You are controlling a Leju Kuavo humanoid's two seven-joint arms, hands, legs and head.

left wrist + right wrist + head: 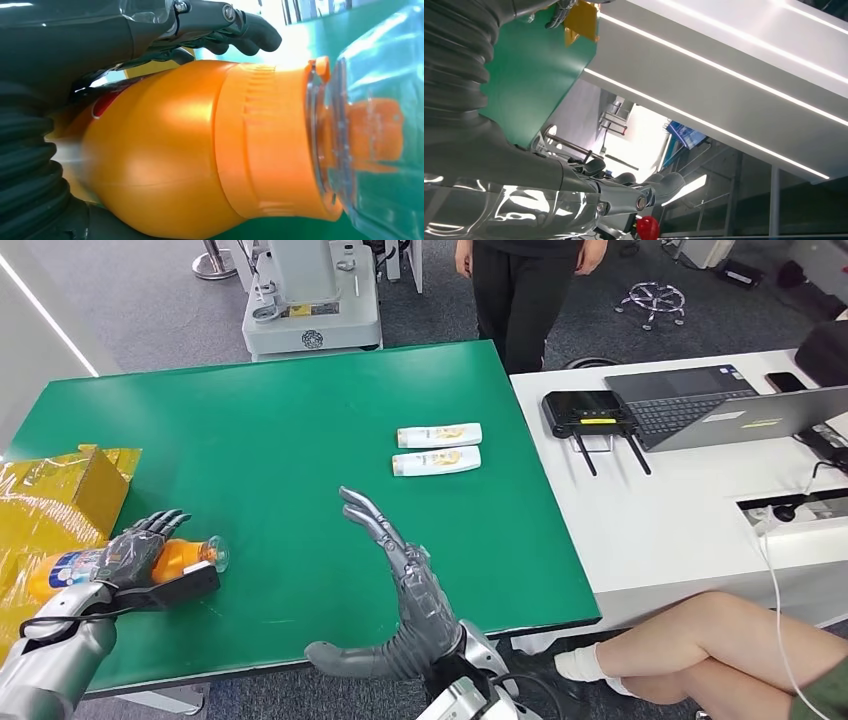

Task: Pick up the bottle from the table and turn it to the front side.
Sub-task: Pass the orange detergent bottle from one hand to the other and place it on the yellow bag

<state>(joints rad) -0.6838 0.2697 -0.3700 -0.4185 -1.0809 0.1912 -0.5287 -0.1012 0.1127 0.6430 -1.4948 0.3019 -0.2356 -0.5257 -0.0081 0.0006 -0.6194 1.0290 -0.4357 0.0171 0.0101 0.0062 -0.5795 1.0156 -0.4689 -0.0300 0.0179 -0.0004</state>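
One orange bottle (170,558) — gripped by left robot hand (135,552); right robot hand (400,585) spread, empty.

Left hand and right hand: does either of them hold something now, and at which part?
The left hand grips the orange bottle around its body, below the clear cap. The right hand holds nothing, its fingers apart.
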